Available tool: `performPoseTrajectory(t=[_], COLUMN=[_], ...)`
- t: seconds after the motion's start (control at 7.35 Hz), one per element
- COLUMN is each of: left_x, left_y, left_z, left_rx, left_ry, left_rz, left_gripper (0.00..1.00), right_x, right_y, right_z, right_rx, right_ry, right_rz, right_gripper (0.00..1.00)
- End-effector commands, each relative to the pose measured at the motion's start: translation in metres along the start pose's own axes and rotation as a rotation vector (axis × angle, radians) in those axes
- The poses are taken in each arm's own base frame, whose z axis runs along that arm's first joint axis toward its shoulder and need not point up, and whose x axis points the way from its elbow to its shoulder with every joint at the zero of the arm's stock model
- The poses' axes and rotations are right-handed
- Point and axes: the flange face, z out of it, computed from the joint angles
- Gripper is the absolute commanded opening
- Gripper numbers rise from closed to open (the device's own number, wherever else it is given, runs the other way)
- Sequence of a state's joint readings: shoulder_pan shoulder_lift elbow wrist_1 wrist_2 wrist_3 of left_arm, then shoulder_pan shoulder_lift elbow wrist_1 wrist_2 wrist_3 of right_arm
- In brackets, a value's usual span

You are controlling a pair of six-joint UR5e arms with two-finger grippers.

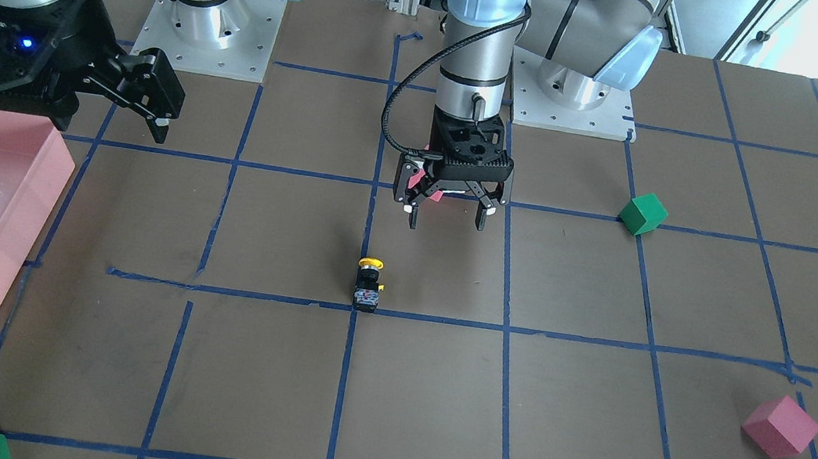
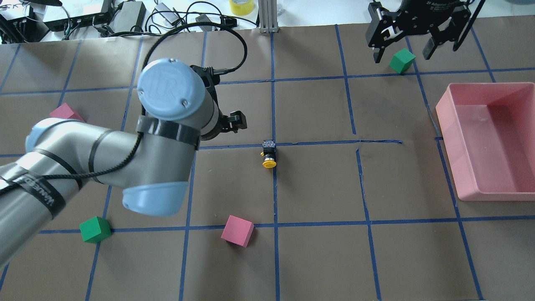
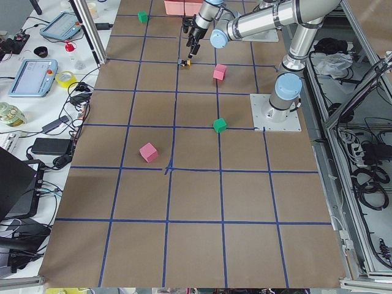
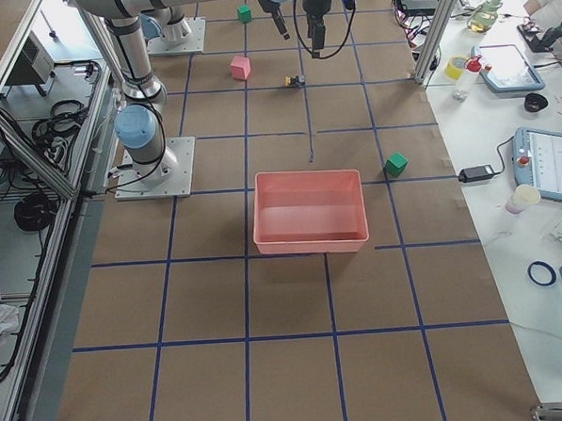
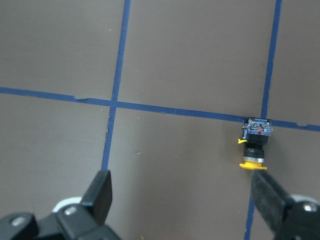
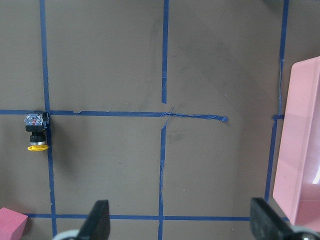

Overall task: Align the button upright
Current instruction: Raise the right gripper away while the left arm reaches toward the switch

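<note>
Tabletop (image 2: 317, 188): brown sheet with a blue tape grid, pretty plain.
Button (image 2: 268, 154): lying on its side at a tape crossing mid-tabletop, yellow cap toward the robot. Base seems to sit right on the line.
Left tool (image 1: 447, 219): fingers spread wide, nothing in them, hanging just robot-side of the button.
Right tool (image 2: 402, 56): spread and empty too, well away, up near the pink bin (image 2: 485, 142).

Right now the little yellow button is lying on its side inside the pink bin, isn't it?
Not inside the bin. The button is lying on its side on the bare brown table, well apart from the pink bin. The overhead exterior view shows this.
</note>
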State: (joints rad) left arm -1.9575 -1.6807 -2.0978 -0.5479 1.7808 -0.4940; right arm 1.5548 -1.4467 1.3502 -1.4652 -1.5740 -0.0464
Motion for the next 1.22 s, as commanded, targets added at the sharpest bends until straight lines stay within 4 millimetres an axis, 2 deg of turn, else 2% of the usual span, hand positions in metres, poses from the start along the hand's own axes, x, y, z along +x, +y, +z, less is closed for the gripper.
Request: performPoseTrajectory(t=[0.0,0.27,0.41,0.68,0.95,1.09], left_x=[0.023,0.049,0.056,0.060,0.062,0.063], left_y=[0.034,0.070,0.081,0.090,0.096,0.101], left_z=[0.038,0.061,0.077,0.107,0.121,0.129], left_rx=[0.069,0.134,0.160,0.199,0.216,0.203], left_ry=[0.040,0.036,0.018,0.043,0.056,0.047], left_rz=[-0.004,0.053,0.065,0.057,0.056,0.064], left_gripper=[0.98,0.96,0.94,0.92,0.90,0.85], right_x=[-0.001,-0.001,-0.001,0.001,0.000,0.002], right_y=[0.000,0.000,0.000,0.002,0.002,0.001], right_z=[0.001,0.003,0.004,0.014,0.015,0.016], right_rx=[0.000,-0.004,-0.008,-0.026,-0.026,-0.027], right_ry=[-0.005,-0.003,-0.004,-0.006,-0.006,-0.005], right_rz=[-0.003,-0.003,-0.003,0.001,0.000,0.001], right_gripper=[1.00,1.00,1.00,1.00,1.00,1.00])
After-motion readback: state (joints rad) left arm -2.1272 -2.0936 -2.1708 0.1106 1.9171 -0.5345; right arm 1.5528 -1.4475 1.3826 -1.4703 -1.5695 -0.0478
